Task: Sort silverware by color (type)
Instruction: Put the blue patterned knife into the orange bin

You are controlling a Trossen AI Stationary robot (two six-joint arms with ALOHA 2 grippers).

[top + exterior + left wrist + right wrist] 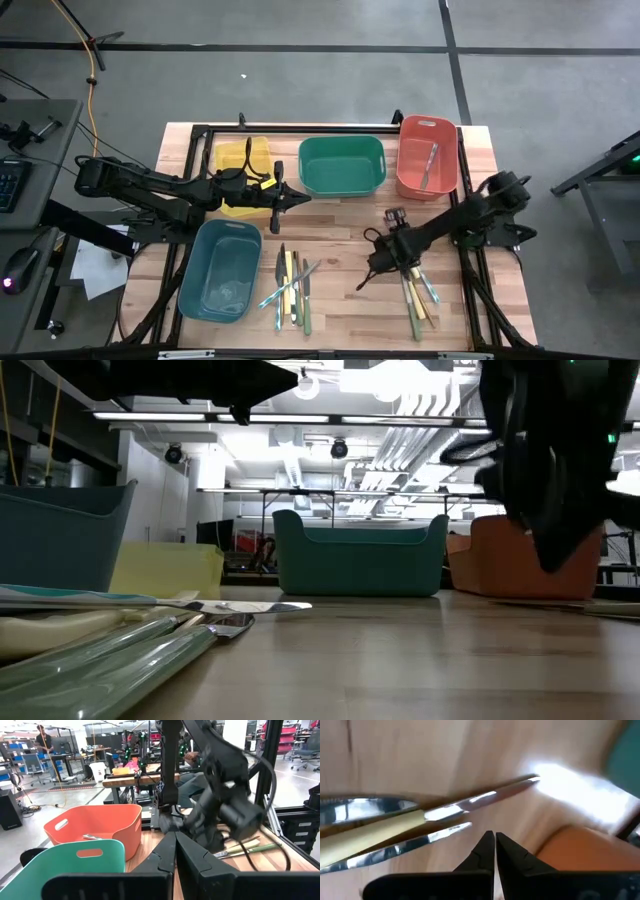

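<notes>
The silverware lies in two loose heaps on the wooden table (340, 250): one cluster (292, 285) just right of the blue bin (222, 270), a second cluster (418, 292) under the right arm. One silver piece (430, 165) already sits in the red bin (427, 157). The green bin (342, 165) and yellow bin (243, 160) look empty, though the left arm hides part of the yellow one.

To do the pickup well, the right gripper (368, 283) must part its fingers, single out one handle at the edge of the near heap, and close across its narrow width, not along it.

That gripper points down at the table beside the second cluster, fingers pressed together, holding nothing. The left gripper (300, 198) hovers between the yellow and green bins, also closed and empty, its arm stretched in from the left.
</notes>
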